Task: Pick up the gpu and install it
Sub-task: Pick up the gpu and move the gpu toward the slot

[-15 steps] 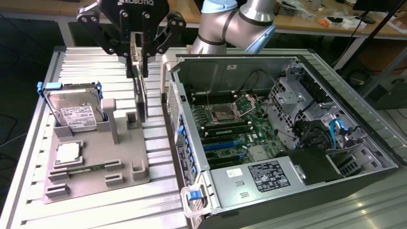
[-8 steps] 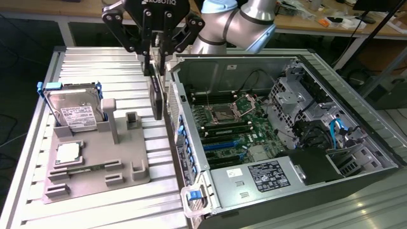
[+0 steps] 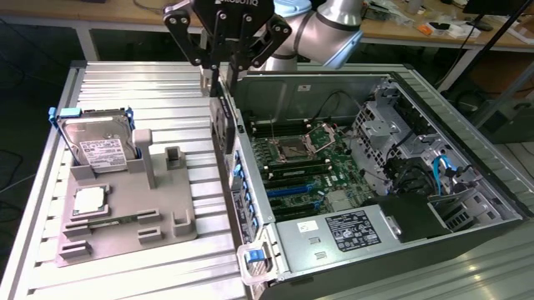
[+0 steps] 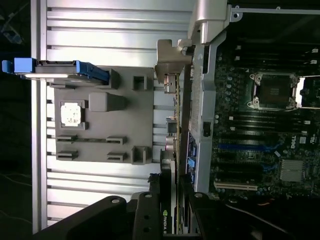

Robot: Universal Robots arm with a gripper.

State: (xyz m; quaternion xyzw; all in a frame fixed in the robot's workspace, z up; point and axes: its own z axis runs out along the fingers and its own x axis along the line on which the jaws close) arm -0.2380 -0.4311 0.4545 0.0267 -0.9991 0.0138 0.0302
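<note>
While the tool clamps the gpu, the case holds a motherboard.

We count one robot arm with one gripper, and one gpu clamped between its fingers. There is one slatted metal table, and on it one grey holder. The holder carries one hard drive in one blue caddy, and one square CPU chip. We count one open computer case. Inside it are one motherboard, one CPU socket, one small silver heatsink and one power supply. We make out one blue expansion slot. The memory slots lie too close together for us to count.
</note>
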